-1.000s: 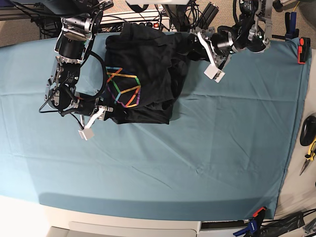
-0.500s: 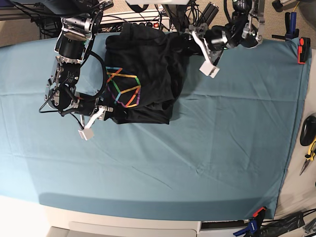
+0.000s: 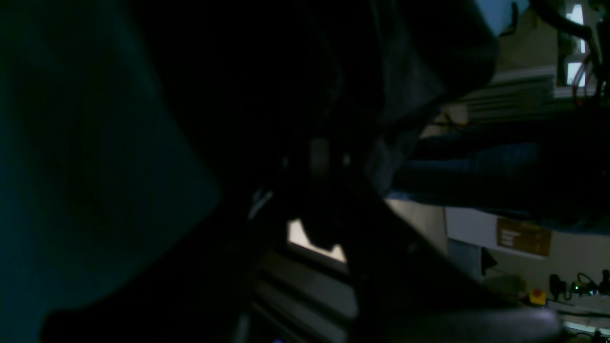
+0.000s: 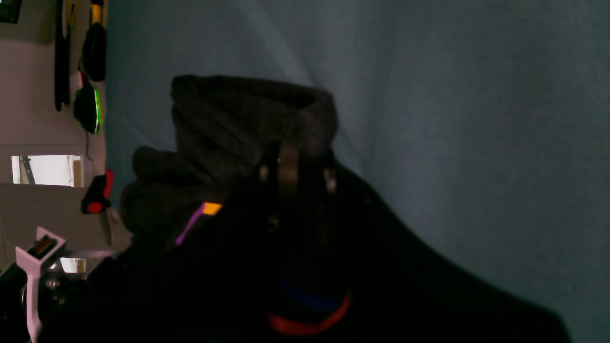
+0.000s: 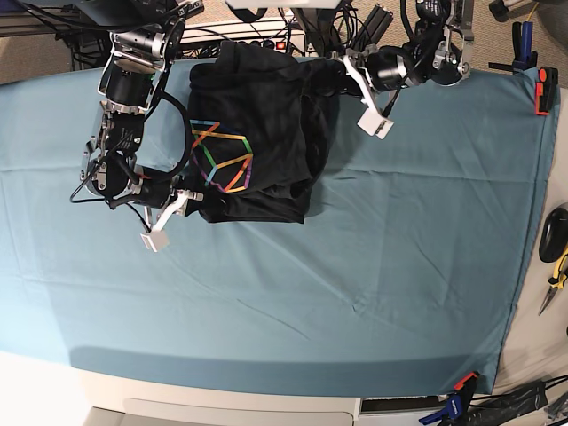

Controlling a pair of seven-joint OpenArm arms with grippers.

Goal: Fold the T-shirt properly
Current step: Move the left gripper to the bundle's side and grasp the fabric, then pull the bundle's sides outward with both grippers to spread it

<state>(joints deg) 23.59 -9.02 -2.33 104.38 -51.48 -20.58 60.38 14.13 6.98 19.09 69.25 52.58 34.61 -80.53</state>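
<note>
Black cotton fills part of both wrist views: the T-shirt [image 5: 257,142] lies bunched at the far edge of the table, rainbow print up, roughly halved already with loose folds piled along its right side. The right gripper [image 5: 191,197] sits at the shirt's near-left corner, and its wrist view shows the jaws closed on a thick roll of the dark fabric [image 4: 248,124]. The left gripper [image 5: 342,71] is pushed into the far-right corner by the shoulder; its own view is partly dark cloth, and those jaws have shut on the shirt. The step in hand looks like taking hold of two corners ahead of another fold. Judging from that, the next move calls for keeping a firm pinch on both corners, then lifting them together and carrying them evenly across so the heaped layers flatten rather than drag. The teal sheet [image 5: 355,266] covering the table is smooth with faint creases and clamped at its edges [image 5: 543,89]. Cables and equipment crowd the far side, and hand tools [image 5: 557,266] lie off the sheet's right edge.
</note>
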